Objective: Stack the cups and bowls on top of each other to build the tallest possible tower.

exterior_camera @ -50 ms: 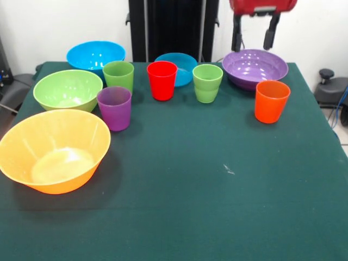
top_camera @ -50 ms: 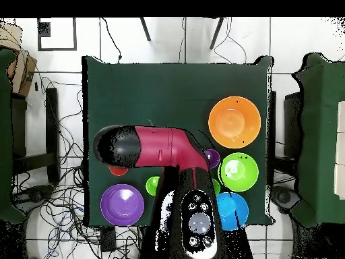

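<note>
While no writing can be read:
Tool [exterior_camera @ -50 ms: 254, 38]: wide, empty, above bare cloth.
Cups: 5, unstacked on worktop [exterior_camera @ -50 ms: 217, 190].

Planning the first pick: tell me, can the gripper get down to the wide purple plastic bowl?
Probably yes: the gripper hangs open high over bare cloth, to one side of the purple bowl, which looks empty, with nothing between them.
</note>
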### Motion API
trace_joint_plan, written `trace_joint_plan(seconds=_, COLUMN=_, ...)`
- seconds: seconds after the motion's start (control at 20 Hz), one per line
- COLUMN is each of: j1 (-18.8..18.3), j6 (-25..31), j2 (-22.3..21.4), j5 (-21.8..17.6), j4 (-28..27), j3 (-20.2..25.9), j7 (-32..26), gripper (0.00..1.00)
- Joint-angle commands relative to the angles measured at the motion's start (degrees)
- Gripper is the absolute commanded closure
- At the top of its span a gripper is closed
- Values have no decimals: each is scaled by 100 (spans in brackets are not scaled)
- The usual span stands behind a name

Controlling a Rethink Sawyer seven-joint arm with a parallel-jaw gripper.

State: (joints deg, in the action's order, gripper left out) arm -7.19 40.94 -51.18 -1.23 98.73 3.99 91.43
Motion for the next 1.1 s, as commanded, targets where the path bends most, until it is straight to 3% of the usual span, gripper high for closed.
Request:
trace_joint_plan(seconds=0.05, j1=-47, j6=508, j2=-323, j5=-10, j4=70, j3=273, j7=275, gripper=0)
trace_joint_plan(seconds=0.5, j1=-21, j6=388, j2=-184, j5=-14, j4=99, j3=264, j7=443, gripper=0)
trace_joint_plan(seconds=0.75, j1=271, j6=32, j2=-2, j5=-351, j4=-71, j3=-15, j7=768, gripper=0)
trace_joint_plan(seconds=0.95, j1=408, j6=355, j2=85, j5=-344, j4=-184, j3=-166, j7=873, gripper=0)
trace_joint_plan(seconds=1.1, j1=334, j6=-90, j2=238, j5=-237, j4=16, j3=-99, j7=817, gripper=0)
